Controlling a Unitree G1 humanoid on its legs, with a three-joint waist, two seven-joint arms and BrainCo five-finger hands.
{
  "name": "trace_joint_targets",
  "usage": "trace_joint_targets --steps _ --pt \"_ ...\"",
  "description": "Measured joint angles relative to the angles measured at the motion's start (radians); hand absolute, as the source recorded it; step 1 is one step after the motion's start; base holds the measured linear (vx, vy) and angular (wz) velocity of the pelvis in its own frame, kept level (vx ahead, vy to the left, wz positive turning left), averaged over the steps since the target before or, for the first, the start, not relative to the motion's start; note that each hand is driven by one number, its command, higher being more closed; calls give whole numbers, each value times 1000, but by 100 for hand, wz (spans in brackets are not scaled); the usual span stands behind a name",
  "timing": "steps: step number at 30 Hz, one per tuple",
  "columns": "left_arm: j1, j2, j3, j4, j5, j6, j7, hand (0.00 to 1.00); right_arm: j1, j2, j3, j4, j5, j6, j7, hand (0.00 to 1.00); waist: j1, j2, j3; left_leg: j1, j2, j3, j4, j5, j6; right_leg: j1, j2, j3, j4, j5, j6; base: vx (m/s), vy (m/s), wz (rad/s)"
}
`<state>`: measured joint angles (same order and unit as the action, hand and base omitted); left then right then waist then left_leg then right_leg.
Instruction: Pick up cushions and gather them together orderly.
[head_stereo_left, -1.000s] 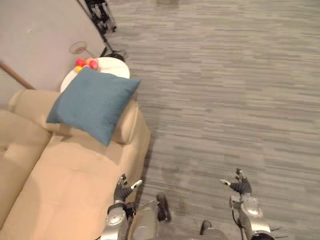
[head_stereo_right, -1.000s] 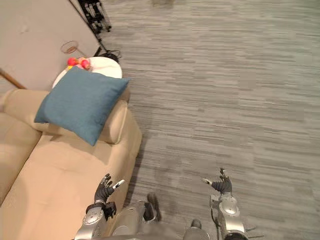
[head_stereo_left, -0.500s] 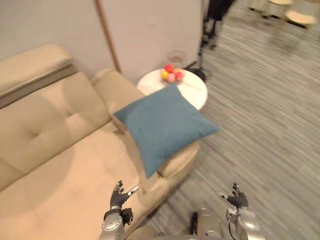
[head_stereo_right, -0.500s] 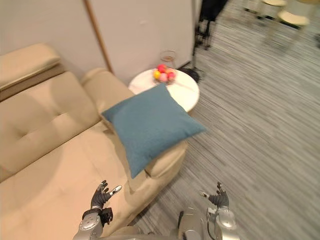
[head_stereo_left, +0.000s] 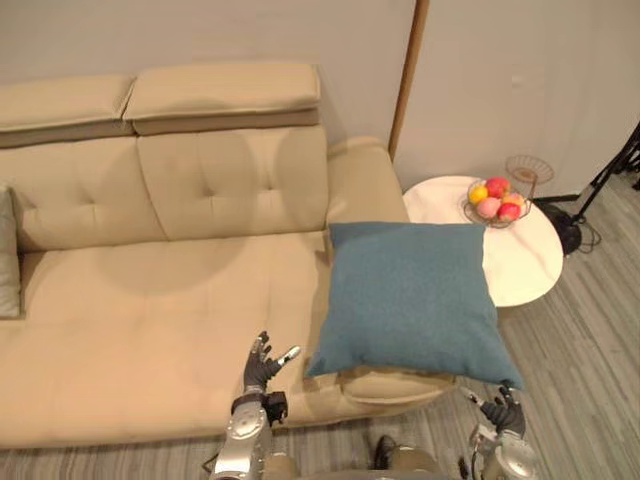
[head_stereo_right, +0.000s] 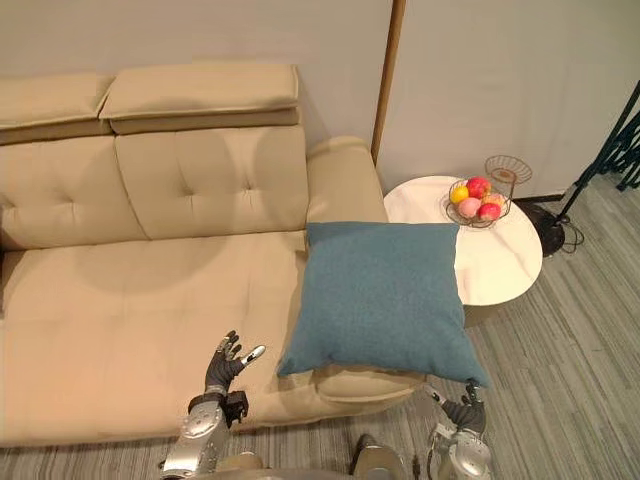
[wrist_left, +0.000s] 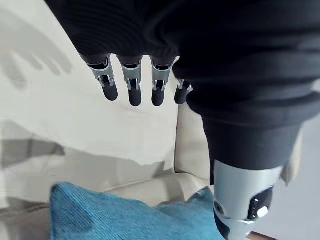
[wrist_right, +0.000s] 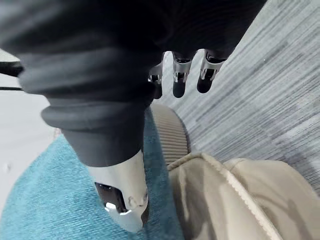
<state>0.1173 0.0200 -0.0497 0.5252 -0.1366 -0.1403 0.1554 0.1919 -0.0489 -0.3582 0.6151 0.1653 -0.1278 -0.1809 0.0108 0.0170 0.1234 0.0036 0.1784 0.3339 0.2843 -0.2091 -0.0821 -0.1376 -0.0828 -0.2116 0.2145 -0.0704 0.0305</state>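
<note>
Nothing gathered yet. Square teal fabric cushion (head_stereo_left: 410, 295) at 3 o'clock on arm of beige padded sofa (head_stereo_left: 150, 290); grey cushion (head_stereo_left: 8, 258) at 9 (barely visible). My left hand (head_stereo_left: 260, 368), right hand (head_stereo_left: 503, 412) spread, empty.

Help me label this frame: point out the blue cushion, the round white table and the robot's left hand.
blue cushion (head_stereo_left: 410, 295), left eye view, middle of its top face.
round white table (head_stereo_left: 522, 262), left eye view, bare part of its top.
left hand (head_stereo_left: 260, 371), left eye view, its palm.
</note>
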Motion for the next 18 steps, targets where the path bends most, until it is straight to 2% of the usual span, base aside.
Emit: trace_joint_targets --steps 2,5,9,12,14,15,17,18 --pt "0 23 0 13 0 0 0 0 -1 0 -33 17 -3 2 0 0 -1 -2 0 20 -8 7 -60 9 -4 -2 15 15 -29 24 -4 -61 11 -20" --pt "0 59 1 25 1 1 -1 0 -10 -33 -75 22 -20 3 -14 0 -9 -13 -1 44 -38 39 -124 55 4 -3 17 63 -77 69 -2 -90 1 -31" --pt "-16 97 12 28 4 1 -1 0 -25 -99 -76 -60 -65 8 -14 0 -48 -10 0 45 -43 68 -188 71 4 -10 35 103 -169 145 -6 -130 -2 -26" --pt "-33 111 12 37 18 1 -1 0 -39 -146 -74 -134 -99 8 -13 0 -53 -8 1 44 -46 96 -201 73 3 -10 42 137 -217 181 -4 -146 -41 -36" --pt "-82 121 9 54 26 0 -1 0 -81 -214 -58 -161 -120 8 -11 0 -61 -4 4 20 -56 112 -214 82 -5 -39 42 160 -241 205 1 -127 -44 -25" --pt "-86 122 9 56 26 0 -1 0 -84 -218 -56 -161 -121 8 -11 0 -62 -3 4 18 -56 112 -214 82 -6 -42 42 161 -241 206 1 -103 -35 -8" --pt "-168 143 -22 95 23 0 0 0 -175 -286 20 -154 -128 8 -7 0 -86 2 16 -37 -63 113 -214 101 -1 -96 30 164 -245 225 1 -90 -25 -2" --pt "-184 145 -29 101 23 0 0 0 -195 -293 34 -150 -128 8 -1 0 -87 3 19 -46 -64 115 -213 103 -1 -106 30 167 -246 229 -2 -61 -28 -8"
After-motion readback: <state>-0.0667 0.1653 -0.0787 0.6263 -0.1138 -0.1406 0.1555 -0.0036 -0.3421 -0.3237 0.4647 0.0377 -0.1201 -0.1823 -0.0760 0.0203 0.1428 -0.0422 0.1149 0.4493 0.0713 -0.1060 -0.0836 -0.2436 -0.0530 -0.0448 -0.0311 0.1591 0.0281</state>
